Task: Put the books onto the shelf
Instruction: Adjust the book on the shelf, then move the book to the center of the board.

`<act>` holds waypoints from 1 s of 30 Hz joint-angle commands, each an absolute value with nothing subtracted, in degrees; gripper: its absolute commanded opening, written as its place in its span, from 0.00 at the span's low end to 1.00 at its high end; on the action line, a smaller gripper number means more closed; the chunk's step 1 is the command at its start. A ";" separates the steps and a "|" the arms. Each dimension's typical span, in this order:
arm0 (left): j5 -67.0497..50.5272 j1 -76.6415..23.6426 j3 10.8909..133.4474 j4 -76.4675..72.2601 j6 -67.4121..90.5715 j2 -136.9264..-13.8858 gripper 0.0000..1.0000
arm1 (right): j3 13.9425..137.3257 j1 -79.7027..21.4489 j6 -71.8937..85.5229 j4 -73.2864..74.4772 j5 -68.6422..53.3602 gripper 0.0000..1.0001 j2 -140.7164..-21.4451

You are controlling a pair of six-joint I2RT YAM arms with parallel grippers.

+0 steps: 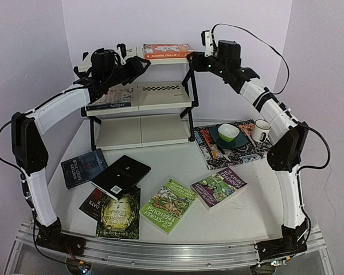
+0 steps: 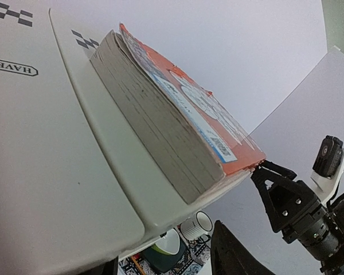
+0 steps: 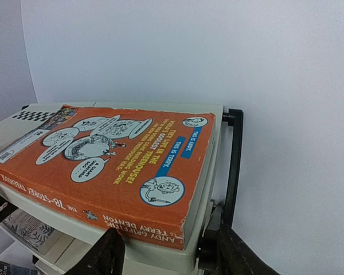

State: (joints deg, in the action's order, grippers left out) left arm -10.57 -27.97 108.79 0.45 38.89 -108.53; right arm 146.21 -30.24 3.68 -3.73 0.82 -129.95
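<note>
Eight books [image 1: 169, 204], one shelf [image 1: 163, 94], one mat [image 1: 246, 152], one bowl [image 1: 228, 132], one mug [image 1: 261, 130].

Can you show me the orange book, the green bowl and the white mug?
orange book [image 1: 168, 51], top view, middle of its cover.
green bowl [image 1: 228, 131], top view, its inner wall.
white mug [image 1: 260, 133], top view, its outer side.

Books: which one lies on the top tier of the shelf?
The orange book, which lies flat on the top tier of the shelf. One other book lies on the middle tier, and the rest are down on the table.
</note>
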 commanded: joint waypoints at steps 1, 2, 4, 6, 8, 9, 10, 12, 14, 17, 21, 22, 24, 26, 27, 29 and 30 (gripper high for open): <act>-9.54 -27.51 106.15 -2.56 37.44 -101.03 0.56 | 139.93 -30.05 2.84 -7.57 -1.32 0.71 -121.77; -9.64 -27.52 105.37 -2.55 37.11 -100.20 0.57 | 137.68 -30.12 2.60 -8.32 -1.99 0.78 -120.42; -9.98 -27.51 103.45 -2.55 36.64 -98.17 0.58 | 133.99 -30.10 2.53 -9.03 -2.46 0.85 -117.96; -10.38 -27.51 100.78 -2.45 36.24 -95.05 0.60 | 130.82 -30.08 2.35 -9.05 -3.08 0.89 -115.60; -10.75 -27.51 97.49 -2.46 35.51 -91.77 0.61 | 126.91 -30.06 2.31 -9.05 -3.08 0.91 -112.95; -10.76 -27.47 95.40 -2.42 35.06 -89.79 0.61 | 124.85 -30.10 2.25 -9.20 -3.00 0.92 -111.67; -10.38 -27.44 93.14 -2.46 34.55 -87.74 0.62 | 122.55 -30.06 2.20 -9.41 -2.92 0.92 -110.28; -9.37 -27.32 88.83 -2.31 33.71 -83.38 0.62 | 117.45 -30.08 1.99 -10.30 -2.41 0.92 -107.70; -8.64 -27.04 84.74 -1.67 32.57 -78.67 0.63 | 113.56 -30.06 1.89 -10.79 -1.50 0.93 -105.60; -5.68 -26.73 80.23 3.89 29.97 -72.39 0.63 | 108.28 -30.06 1.75 -10.90 0.64 0.94 -102.92; 2.82 -26.54 76.84 14.80 27.19 -66.04 0.67 | 102.17 -30.07 3.15 -10.96 3.60 0.94 -100.31; 4.53 -26.42 76.10 17.12 26.68 -64.88 0.69 | 101.01 -30.14 3.60 -10.98 4.23 0.94 -100.02; 6.97 -26.25 74.28 20.13 26.20 -62.60 0.71 | 99.10 -30.07 4.88 -11.11 6.58 0.94 -99.74; 8.77 -25.92 72.47 22.25 26.38 -60.45 0.74 | 97.96 -30.10 6.34 -11.16 7.99 0.94 -100.02; 9.61 -25.68 71.70 23.59 26.74 -59.82 0.75 | 97.76 -30.09 7.29 -11.16 8.40 0.94 -100.31; 10.70 -25.00 70.47 25.43 27.82 -59.00 0.76 | 97.37 -30.09 9.56 -11.08 8.96 0.93 -101.06; 10.95 -24.56 69.76 26.15 28.50 -58.71 0.77 | 97.00 -30.06 10.62 -11.07 8.98 0.92 -101.29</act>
